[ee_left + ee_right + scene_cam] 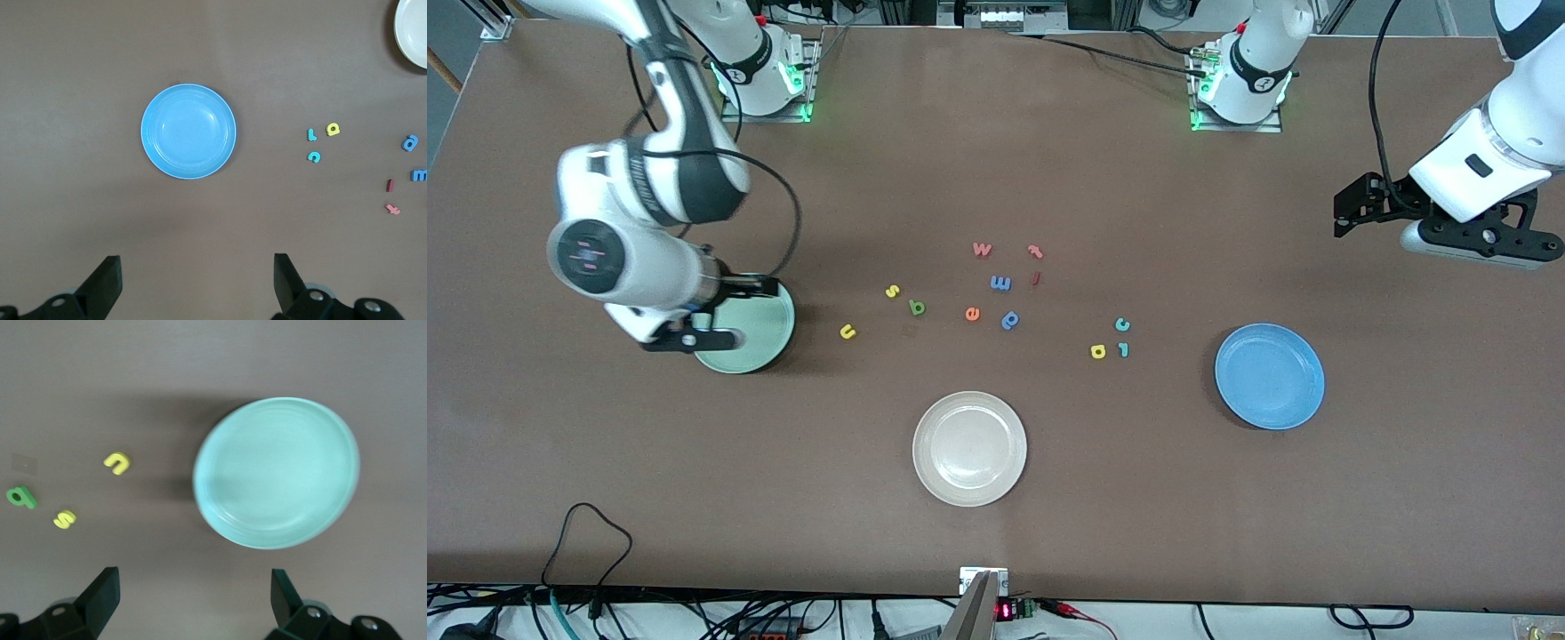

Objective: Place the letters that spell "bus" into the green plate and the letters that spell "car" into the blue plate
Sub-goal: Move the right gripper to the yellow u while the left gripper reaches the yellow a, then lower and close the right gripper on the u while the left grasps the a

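With all three plates empty, my right gripper [725,311] hung open over the green plate [769,342] and my left gripper [1352,209] waited open, so I judged it best to drop squarely onto the yellow "u" [847,332] beside that plate.

Even overhead light, soft shadows
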Tool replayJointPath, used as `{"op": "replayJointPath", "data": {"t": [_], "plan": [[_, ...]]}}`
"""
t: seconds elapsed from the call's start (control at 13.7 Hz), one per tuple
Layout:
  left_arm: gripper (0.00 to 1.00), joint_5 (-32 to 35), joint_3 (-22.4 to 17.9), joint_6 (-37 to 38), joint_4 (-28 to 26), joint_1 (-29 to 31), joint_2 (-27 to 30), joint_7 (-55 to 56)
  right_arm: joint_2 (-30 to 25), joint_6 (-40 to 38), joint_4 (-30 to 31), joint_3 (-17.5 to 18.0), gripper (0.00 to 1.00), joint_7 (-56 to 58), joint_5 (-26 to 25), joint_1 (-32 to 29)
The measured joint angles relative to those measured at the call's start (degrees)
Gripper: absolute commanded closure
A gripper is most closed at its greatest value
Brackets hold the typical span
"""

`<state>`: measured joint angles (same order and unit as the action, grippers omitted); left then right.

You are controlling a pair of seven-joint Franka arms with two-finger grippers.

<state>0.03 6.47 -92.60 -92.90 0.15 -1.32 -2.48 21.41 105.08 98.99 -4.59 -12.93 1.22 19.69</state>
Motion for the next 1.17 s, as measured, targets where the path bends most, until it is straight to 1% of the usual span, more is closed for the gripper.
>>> {"op": "replayJointPath", "data": {"t": [0.15, 0.29, 0.37, 0.51, 0.58, 0.73, 0.95, 1.02, 1.17], "plan": [[0.00, 0.0, 0.0, 1.3, -0.1, -0.1, -0.3, 0.0, 2.5, 2.8, 0.0, 0.0, 0.12, -2.7, 0.0, 2.7], [0.00, 0.0, 0.2, 4.4, -0.4, -0.5, -1.8, 0.0, 5.0, 6.2, 0.0, 0.0, 0.17, -4.5, 0.0, 4.7], [0.00, 0.0, 0.4, 5.6, -0.7, -1.1, -3.5, 0.0, 6.5, 8.1, 0.0, 0.0, 0.20, -5.3, 0.0, 5.5], [0.00, -0.1, 0.8, 6.1, -1.3, -3.8, -8.2, 0.0, 9.2, 10.9, 0.0, 0.0, 0.31, -6.3, 0.0, 6.6], [0.00, -0.1, 1.0, 5.4, -1.3, -5.6, -10.9, 0.0, 10.2, 11.7, -0.1, 0.0, 0.32, -6.6, 0.0, 6.9], [0.00, -0.1, 1.2, 0.3, -1.1, -9.8, -16.3, 0.2, 11.7, 13.8, -0.1, 0.0, 0.37, -7.3, 0.0, 7.3], [0.00, -0.1, 1.4, -11.1, -0.8, -14.2, -23.3, -0.2, 13.2, 16.8, -0.1, -0.1, 0.37, -8.6, 0.0, 7.4], [0.00, -0.1, 1.5, -15.3, -0.7, -15.6, -25.3, -1.2, 13.6, 17.6, -0.1, -0.1, 0.37, -8.9, 0.0, 7.6], [0.00, -0.1, 1.5, -21.8, -0.4, -18.1, -29.1, -8.1, 14.3, 18.4, -0.2, -0.1, 0.38, -9.1, 0.0, 7.9]]}}
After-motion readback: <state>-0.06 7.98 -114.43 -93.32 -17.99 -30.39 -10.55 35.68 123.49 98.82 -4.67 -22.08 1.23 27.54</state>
